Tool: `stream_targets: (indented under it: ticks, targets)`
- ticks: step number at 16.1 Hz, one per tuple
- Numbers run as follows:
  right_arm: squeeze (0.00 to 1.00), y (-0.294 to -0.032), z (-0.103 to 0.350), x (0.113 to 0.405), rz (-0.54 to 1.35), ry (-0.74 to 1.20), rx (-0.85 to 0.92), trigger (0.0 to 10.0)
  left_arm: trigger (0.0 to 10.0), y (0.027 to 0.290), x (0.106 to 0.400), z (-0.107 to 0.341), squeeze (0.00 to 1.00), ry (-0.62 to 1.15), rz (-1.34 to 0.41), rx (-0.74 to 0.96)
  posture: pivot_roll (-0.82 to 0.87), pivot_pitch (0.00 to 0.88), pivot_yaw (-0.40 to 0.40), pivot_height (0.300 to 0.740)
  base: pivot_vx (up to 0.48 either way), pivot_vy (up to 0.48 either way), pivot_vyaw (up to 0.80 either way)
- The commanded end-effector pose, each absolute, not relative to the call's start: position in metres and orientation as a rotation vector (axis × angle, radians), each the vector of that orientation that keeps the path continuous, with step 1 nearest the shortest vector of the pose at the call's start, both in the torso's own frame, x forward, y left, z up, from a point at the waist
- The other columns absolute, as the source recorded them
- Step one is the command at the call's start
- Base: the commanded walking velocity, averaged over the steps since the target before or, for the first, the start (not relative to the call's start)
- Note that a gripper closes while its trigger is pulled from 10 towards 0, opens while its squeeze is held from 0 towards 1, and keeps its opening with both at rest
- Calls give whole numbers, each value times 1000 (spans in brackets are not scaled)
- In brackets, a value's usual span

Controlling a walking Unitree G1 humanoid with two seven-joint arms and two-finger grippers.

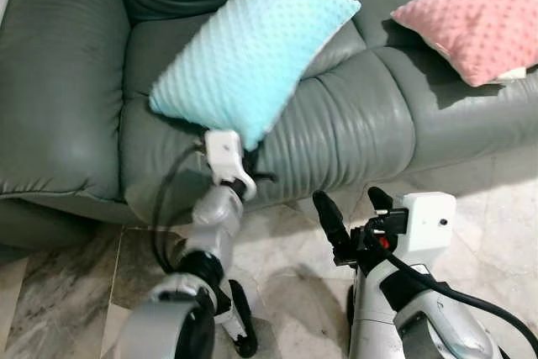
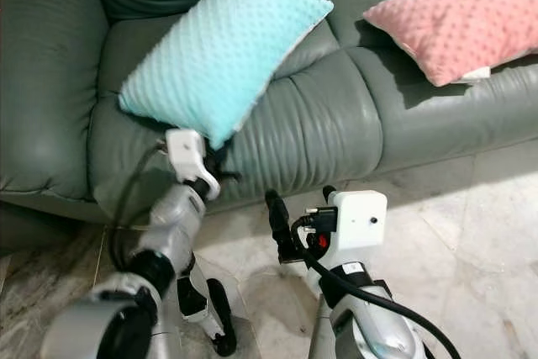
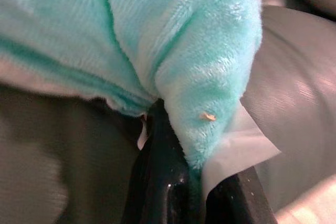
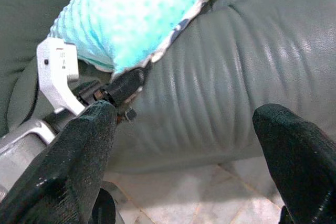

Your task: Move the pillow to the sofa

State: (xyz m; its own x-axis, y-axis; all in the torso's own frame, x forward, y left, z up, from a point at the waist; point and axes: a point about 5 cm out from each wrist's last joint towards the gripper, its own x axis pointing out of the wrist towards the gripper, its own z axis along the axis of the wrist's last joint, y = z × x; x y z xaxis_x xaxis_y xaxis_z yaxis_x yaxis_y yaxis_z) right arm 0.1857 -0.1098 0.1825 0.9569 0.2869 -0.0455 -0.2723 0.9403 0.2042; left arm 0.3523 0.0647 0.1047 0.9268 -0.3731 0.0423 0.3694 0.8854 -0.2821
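Sofa (image 1: 353,115): left hand (image 1: 252,150) pinching turquoise pillow (image 1: 252,52) corner.

Bright even daylight, sheen on the sofa (image 1: 353,115), left wrist view blurred.

Two pillows (image 1: 252,56) (image 1: 475,23), one sofa (image 1: 67,98)

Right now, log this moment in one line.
left gripper: shut on teal pillow corner | pillow: over sofa seat | right gripper: open, idle
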Motion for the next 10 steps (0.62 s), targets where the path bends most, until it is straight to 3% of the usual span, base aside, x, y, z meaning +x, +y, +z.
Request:
stream_targets:
  ticks: [1, 3, 6, 10]
  targets:
    - [682, -113, 180, 186, 282, 82, 200, 10000, 0, 62, 333, 79, 0, 110, -468, -300, -283, 293, 123, 548, 0, 0, 0]
    - [678, -114, 181, 189, 292, 76, 197, 10000, 0, 76, 318, 71, 0, 120, -518, -288, -265, 287, 119, 548, 0, 0, 0]
    - [659, -112, 180, 196, 308, 71, 197, 10000, 0, 129, 291, 48, 0, 198, -480, -207, -232, 281, 116, 548, 0, 0, 0]
    - [639, -110, 180, 200, 319, 66, 195, 10000, 0, 172, 297, 46, 0, 241, -403, -101, -228, 279, 110, 548, 0, 0, 0]
